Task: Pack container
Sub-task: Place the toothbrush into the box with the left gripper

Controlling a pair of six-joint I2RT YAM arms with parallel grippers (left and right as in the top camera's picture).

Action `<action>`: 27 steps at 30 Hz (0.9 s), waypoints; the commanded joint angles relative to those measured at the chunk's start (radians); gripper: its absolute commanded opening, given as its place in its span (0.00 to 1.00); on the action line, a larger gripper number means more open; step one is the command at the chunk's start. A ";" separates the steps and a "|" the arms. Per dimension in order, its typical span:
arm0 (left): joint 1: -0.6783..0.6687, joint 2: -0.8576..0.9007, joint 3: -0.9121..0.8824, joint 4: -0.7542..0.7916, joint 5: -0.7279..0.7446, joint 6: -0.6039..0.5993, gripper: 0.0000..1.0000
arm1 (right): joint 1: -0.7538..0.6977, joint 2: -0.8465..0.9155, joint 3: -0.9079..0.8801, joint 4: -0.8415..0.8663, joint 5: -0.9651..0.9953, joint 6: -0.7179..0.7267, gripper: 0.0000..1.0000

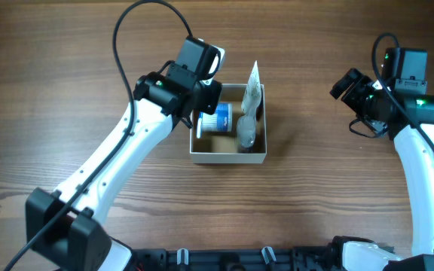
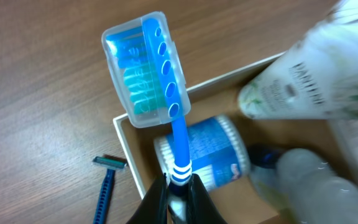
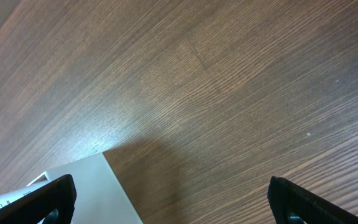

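The container (image 1: 228, 157) is a square white-walled box with a tan floor at the table's middle; its left wall shows in the left wrist view (image 2: 131, 152). It holds a blue-labelled round jar (image 2: 213, 149), a white tube (image 2: 303, 87) leaning on the far wall, and a clear bottle (image 2: 309, 180). My left gripper (image 2: 179, 186) is shut on a blue toothbrush (image 2: 179, 140) with a clear blue head cap (image 2: 145, 68). It holds the toothbrush over the box's left edge (image 1: 202, 113). My right gripper (image 1: 345, 84) is open and empty, far right of the box (image 3: 173, 205).
A blue razor (image 2: 107, 186) lies on the wood table just outside the box's left wall. A flat white surface (image 3: 92, 193) shows at the lower left of the right wrist view. The wooden tabletop (image 3: 229, 93) lies under the right gripper.
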 commanded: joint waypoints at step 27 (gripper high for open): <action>-0.002 0.116 -0.003 -0.149 -0.109 -0.112 0.05 | -0.003 0.006 0.011 0.000 -0.008 -0.010 1.00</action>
